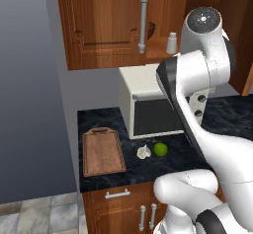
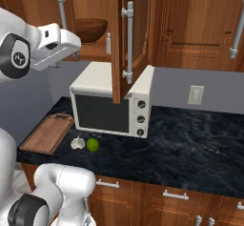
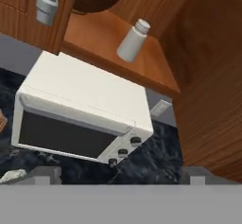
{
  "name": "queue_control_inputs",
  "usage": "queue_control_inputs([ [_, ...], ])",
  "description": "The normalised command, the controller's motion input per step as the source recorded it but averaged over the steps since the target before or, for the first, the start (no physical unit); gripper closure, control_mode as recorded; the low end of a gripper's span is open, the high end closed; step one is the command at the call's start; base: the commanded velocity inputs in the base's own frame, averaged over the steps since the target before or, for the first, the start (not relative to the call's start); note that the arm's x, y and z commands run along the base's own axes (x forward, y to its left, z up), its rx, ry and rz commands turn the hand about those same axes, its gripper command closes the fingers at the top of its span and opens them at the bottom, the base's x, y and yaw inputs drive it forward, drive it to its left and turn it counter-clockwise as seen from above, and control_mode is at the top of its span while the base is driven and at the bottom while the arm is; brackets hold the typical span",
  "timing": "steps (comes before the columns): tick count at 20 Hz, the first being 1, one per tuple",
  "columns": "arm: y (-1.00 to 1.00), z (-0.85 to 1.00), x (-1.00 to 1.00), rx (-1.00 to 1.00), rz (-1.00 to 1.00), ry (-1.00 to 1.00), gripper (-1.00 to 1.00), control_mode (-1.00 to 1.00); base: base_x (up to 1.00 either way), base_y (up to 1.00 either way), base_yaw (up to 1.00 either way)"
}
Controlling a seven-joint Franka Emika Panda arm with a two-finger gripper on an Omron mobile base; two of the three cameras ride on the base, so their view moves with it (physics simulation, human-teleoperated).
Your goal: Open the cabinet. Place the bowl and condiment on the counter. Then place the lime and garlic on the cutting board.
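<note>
wooden bowl half hidden behind the cabinet door.

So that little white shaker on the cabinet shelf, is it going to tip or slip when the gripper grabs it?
The condiment stands slim and upright on the shelf, so a nudge near its top could probably tip it. Its smooth tapered body may slip upward between the fingers. It looks small and likely light.

Even, flat render light; soft shadows, slight blur.

Kitchen — microwave, stone counter, wooden cabinet
</note>
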Motion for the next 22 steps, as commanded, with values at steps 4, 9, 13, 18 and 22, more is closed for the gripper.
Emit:
queue_control_inputs([
  [4,0.46,0.03,0.69,0.25,0.27,-0.13,-1.0,-1.0,0.0,0.0,0.0],
  [9,0.7,0.14,0.74,0.22,0.26,-0.02,-1.0,-1.0,0.0,0.0,0.0],
  [13,0.42,0.24,0.51,0.16,0.17,-0.03,-1.0,-1.0,0.0,0.0,0.0],
  [18,0.32,0.07,0.34,0.02,0.01,-0.01,-1.0,-1.0,0.0,0.0,0.0],
  [22,0.18,0.0,0.23,0.0,0.0,-0.07,-1.0,-1.0,0.0,0.0,0.0],
])
